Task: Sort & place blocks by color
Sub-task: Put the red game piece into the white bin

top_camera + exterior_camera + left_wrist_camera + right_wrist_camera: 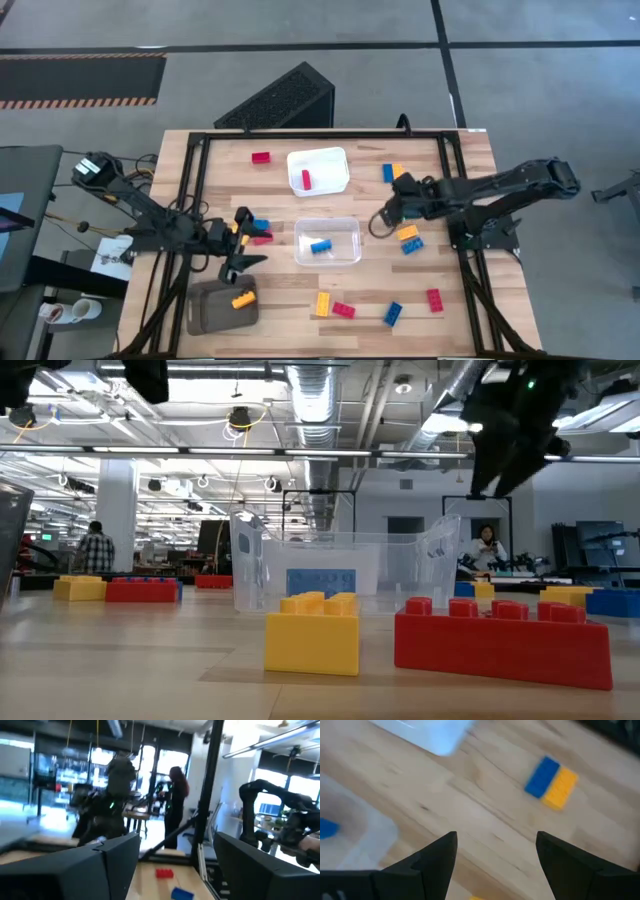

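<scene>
While both grippers hang empty — blocks unsorted.
L gripper point(243, 262) spread nr grey tray point(205, 310); R gripper point(495, 852) spread over bare wood.

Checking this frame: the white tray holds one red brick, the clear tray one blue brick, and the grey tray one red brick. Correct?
Not quite. In the high view the grey tray holds a yellow brick, not red. The white tray with its red brick and the clear tray with its blue brick are right.

Glossy plastic blocks point(311, 630), matt wood table point(470, 305).
</scene>
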You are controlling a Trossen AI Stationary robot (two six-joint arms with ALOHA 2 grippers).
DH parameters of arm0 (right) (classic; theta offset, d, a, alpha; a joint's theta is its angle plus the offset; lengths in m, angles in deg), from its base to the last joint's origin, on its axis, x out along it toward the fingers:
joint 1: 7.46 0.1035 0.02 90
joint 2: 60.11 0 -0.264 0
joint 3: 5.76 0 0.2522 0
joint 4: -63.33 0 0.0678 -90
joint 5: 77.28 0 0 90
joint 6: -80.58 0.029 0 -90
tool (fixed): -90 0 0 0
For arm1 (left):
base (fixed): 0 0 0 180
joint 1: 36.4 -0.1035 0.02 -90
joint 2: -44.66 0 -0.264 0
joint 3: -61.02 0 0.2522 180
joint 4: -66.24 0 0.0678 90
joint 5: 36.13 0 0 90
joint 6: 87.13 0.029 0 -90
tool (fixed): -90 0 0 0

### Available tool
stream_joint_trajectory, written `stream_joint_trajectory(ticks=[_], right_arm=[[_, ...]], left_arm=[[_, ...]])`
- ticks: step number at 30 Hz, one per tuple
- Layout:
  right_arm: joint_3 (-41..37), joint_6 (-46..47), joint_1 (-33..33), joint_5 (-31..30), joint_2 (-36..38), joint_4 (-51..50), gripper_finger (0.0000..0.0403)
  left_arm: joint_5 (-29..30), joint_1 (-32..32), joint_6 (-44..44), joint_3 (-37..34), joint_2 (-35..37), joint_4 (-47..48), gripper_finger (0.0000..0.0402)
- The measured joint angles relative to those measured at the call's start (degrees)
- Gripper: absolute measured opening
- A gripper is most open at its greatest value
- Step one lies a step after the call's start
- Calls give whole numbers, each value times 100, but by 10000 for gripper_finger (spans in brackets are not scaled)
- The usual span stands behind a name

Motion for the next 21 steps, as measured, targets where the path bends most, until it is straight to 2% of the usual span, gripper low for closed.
stream_joint_trajectory(ticks=[5, 9, 16, 21], right_arm=[[-126, -426, -651, 788, -86, -76, 292], [-403, -446, -436, 1382, -94, -84, 292], [-649, -288, 213, 1387, -30, -68, 292], [-648, -332, 216, 1427, -43, -150, 292]], left_arm=[[-783, -187, 246, 0, -2, -379, 237], [-839, -189, 188, 0, -2, -283, 237], [-406, -189, 401, 0, -4, -291, 237], [48, -227, 502, 0, -4, -538, 237]])
